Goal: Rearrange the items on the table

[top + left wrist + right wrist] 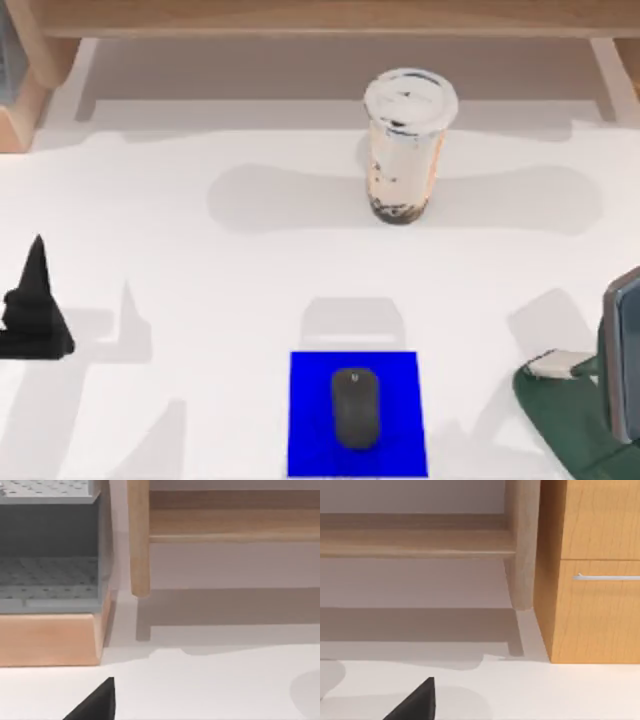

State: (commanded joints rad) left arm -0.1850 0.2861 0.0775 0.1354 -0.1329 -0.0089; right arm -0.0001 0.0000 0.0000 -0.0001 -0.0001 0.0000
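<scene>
**Mouse on its mat, cup standing apart as both arms are waiting at the desk's edges**

A dark grey mouse [355, 408] is lying lengthwise on the blue mat [310, 380] at the six o'clock edge of the white desk [200, 300], a spot that suits it as a finished resting place. The lidded cup [405, 150] of milky-brown drink is standing upright toward twelve o'clock, slightly to the one o'clock side, well apart from the mat and near the wooden ledge [320, 15] behind it. The left tool [35, 305] is sitting at nine o'clock, its dark tip aimed up the desk, touching nothing; how far it is open cannot be told. A dark green object with a grey panel is at four o'clock; the right tool is out of the top view, nothing visibly in it, its opening likewise impossible to judge. A black finger [97, 702] is poking into the left wrist view over bare desk, facing a grey perforated rack [50, 540]; another finger [417, 702] is showing in the right wrist view, facing a wooden drawer cabinet [595, 580]. Judging by the layout, the cup looks the likelier item left to move, and its height and liquid load are calling for a steady upright grasp.
</scene>
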